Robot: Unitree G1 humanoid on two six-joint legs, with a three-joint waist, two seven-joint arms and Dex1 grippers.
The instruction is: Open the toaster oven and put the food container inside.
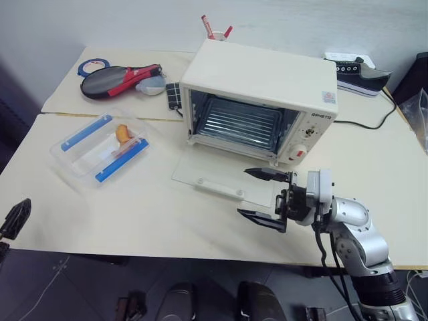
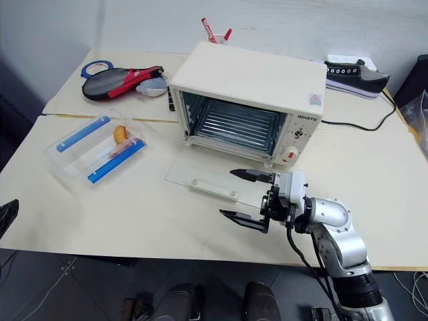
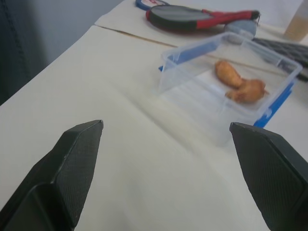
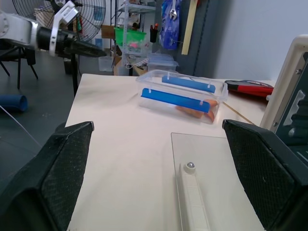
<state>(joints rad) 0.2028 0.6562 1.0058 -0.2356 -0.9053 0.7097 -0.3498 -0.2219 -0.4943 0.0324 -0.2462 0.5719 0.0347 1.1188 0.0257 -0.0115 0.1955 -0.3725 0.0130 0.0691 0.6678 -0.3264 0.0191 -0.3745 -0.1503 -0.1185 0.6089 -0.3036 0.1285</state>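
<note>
Head views: toaster oven (image 1: 261, 100) set at mid-tabletop (image 1: 374, 167), angled toward the robot, glass door (image 1: 224, 182) dropped flat so the wire rack (image 1: 239, 125) lies exposed and reachable; opening step judged done. Food container (image 1: 101, 147) resting on the tabletop well left of the oven, apart from everything, blue clips (image 1: 121, 160) along 2 sides, orange food (image 1: 123, 133) visible through the clear wall. Not yet moved toward the cavity. Right gripper (image 1: 262, 195) hanging just in front of the lowered door's front edge, pointing left across the tabletop, fingers spread wide with nothing between them; likely placed there to steady or clear the door, though that is only a judgement. Left gripper (image 1: 15, 218) at the far left table edge, 1 dark finger in sight, well short of the container. Behind the oven: a table tennis paddle (image 1: 120, 79), a roll of blue tape (image 1: 93, 67), a cup of red markers (image 1: 215, 30), a black sneaker (image 1: 361, 75).

Left wrist view: 2 black fingers (image 3: 77, 163) standing fully apart, empty, aimed along the tabletop at the container (image 3: 226, 84), which sits ahead and off-centre. Wide spread suited to the box's rim, not its breadth.

Right wrist view: fingers (image 4: 62, 163) wide apart, gripping nothing, straddling the door's handle (image 4: 195, 202) from above without touching. Container (image 4: 182, 95) beyond, left arm (image 4: 45, 36) further off past the table edge.
</note>
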